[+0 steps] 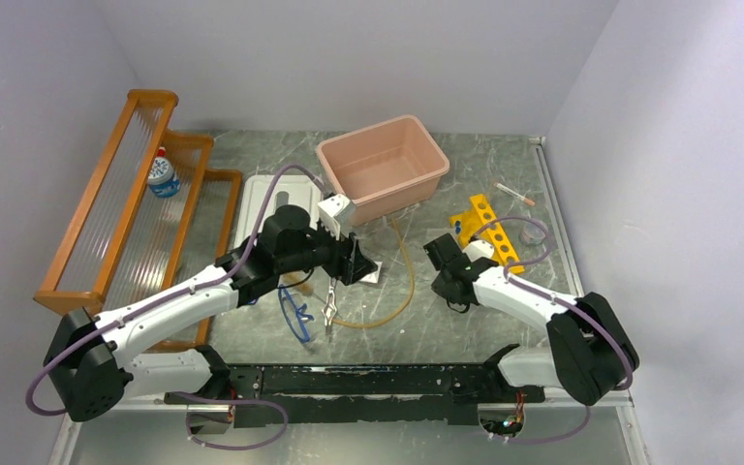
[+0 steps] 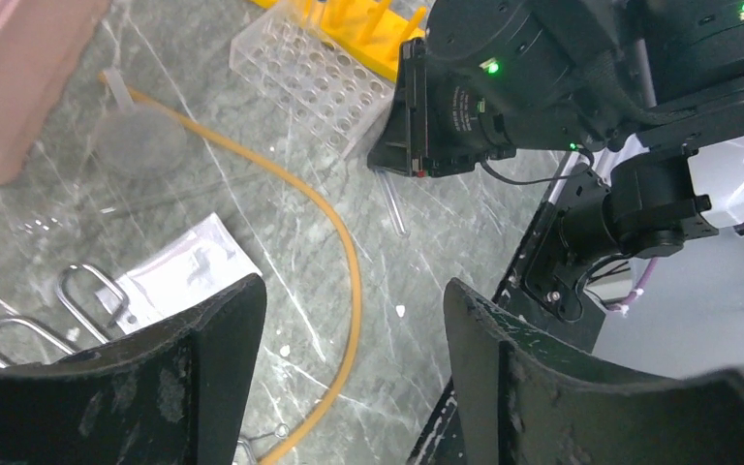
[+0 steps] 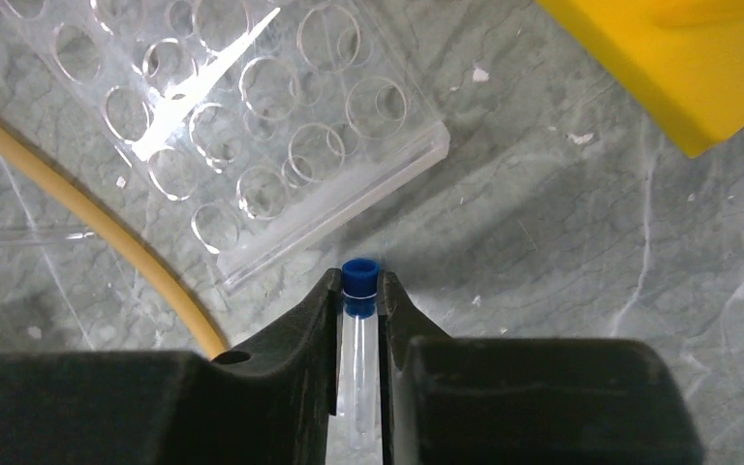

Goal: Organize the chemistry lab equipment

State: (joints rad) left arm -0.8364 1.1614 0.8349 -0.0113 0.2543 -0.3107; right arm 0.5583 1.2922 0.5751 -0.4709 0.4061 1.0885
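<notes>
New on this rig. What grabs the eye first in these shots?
The pink tub at the back middle and the orange wooden shelf along the left side dominate the top view. Up close, the right pincer is shut on a small blue-capped tube, just short of a clear well plate. The left pincer hangs open above a tan hose.

Blue-capped tube (image 3: 359, 339) pinched, tan hose (image 2: 353, 291) curved
</notes>
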